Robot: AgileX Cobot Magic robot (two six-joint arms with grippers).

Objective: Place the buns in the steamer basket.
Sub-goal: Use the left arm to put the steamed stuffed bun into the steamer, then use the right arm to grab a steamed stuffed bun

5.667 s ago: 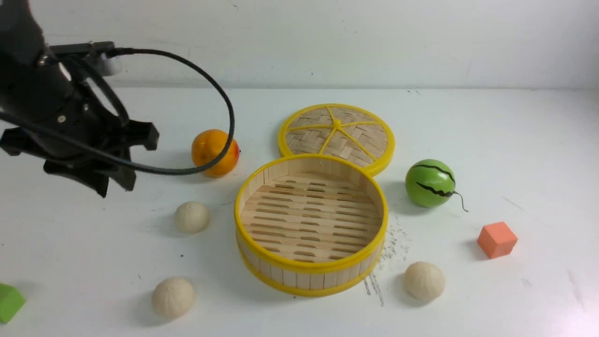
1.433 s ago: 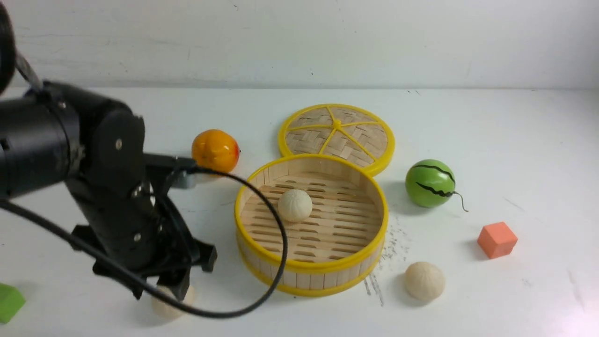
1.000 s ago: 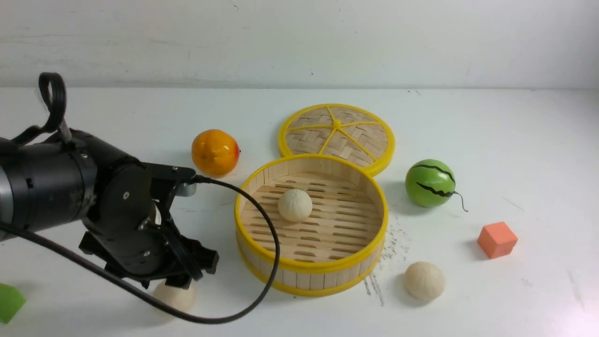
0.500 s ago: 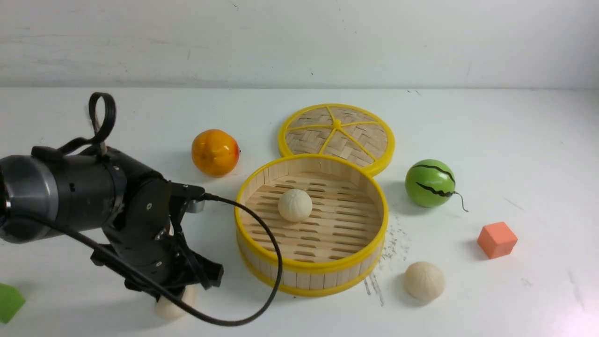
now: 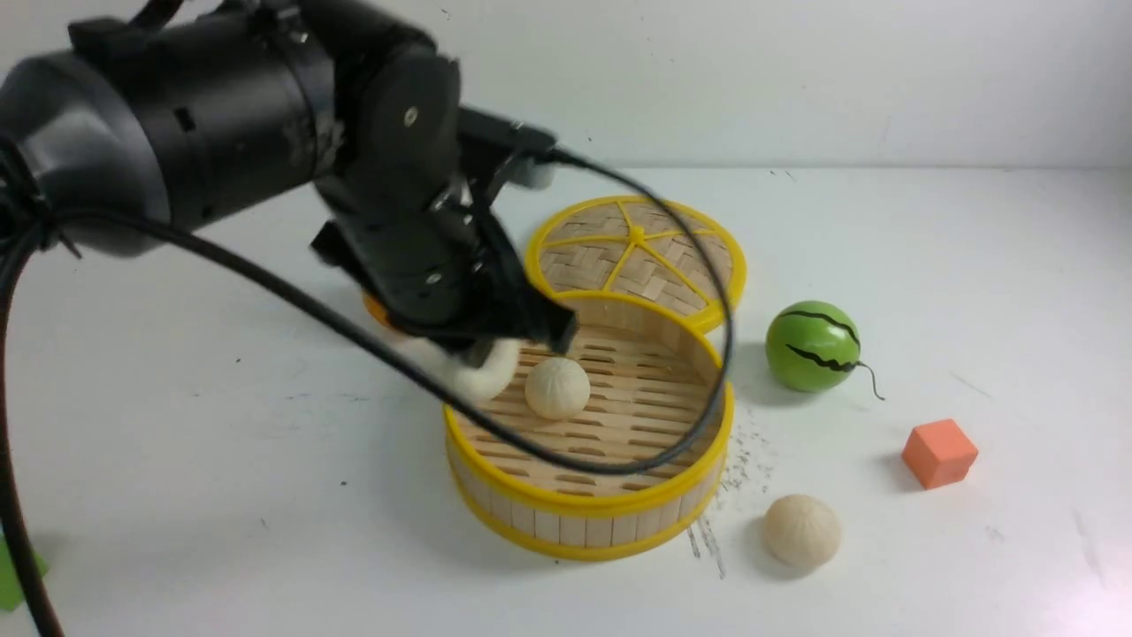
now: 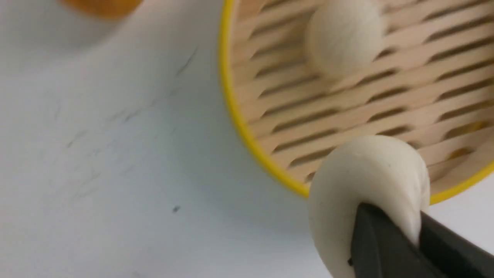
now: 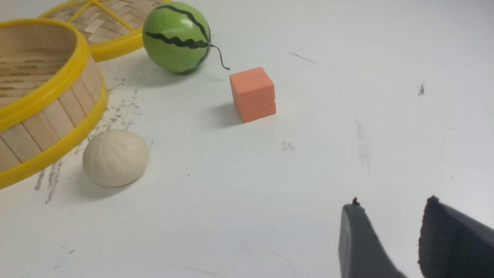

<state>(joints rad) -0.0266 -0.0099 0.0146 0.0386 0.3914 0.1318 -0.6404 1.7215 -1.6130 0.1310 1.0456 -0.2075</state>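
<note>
Tabletop (image 5: 973, 265): white, matte, scuffed with grey-black streaks, densest just right of the steamer basket (image 5: 584, 504). Plain pale wall (image 5: 796, 80) behind.
Left pincer (image 6: 415, 235) pinches bun 1 (image 6: 366, 173), squashed between its tips, over the basket's left rim.
Bun 2 (image 5: 557, 387) lies on the slatted floor inside.
Bun 3 (image 5: 801, 530) sits on the tabletop, near the basket's right side.
Right pincer (image 7: 391, 216) is spread and holds nothing.

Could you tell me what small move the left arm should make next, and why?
Probably carry the pinched cream-white bun slightly inward before the left gripper opens: it hangs over the yellow rim of the pale-wood steamer basket, so it might drop outside.
</note>
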